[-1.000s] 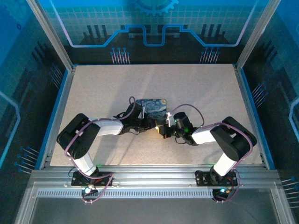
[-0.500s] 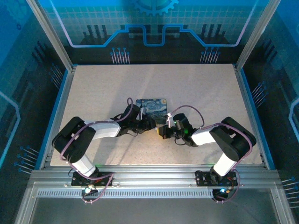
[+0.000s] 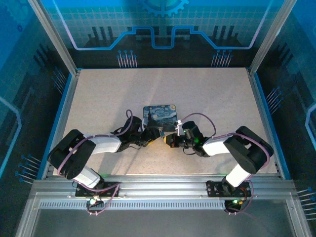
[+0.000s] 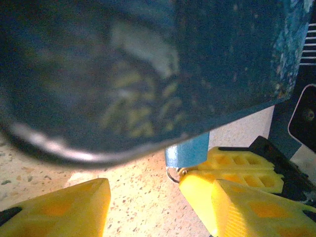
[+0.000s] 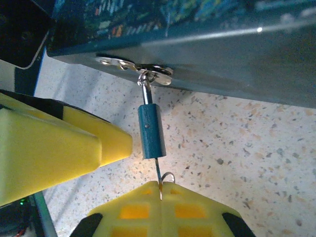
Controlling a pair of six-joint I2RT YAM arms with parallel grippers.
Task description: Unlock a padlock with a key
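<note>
- Far left: the left gripper (image 4: 145, 190) has its jaws roughly half spread, with nothing held, just bare table (image 4: 143, 212) in the gap. From the right wrist view, one of its fingers (image 5: 64, 148) has its tip just beside the lock body. Can't tell if it's actually touching.
- Middle: the tin (image 3: 159, 116) sits just past both arm ends, with a little hasp (image 5: 133, 65) on the wall facing them.
- The padlock (image 5: 150, 131) hangs off that hasp by its shackle. Its long axis runs straight out from the tin wall, low over the table and towards the right arm's fingers.
- The key (image 5: 157, 170) is a thin shaft coming out of the lock's free end, dead in line with the body. It looks seated in the keyhole to me. There's a small wire ring (image 5: 168, 177) at its head.
- Right: the right gripper (image 5: 159, 186) is closed tight on the head of the key, so it sits right at the end of that same line.
- My read is that everything hinges on that axis. The right gripper is already on it, so a wrist roll should turn the key. The left one comes in from the side, across the axis, and is nearest the body. If it doesn't pinch the lock first, I'd guess the body just spins on its shackle.
</note>
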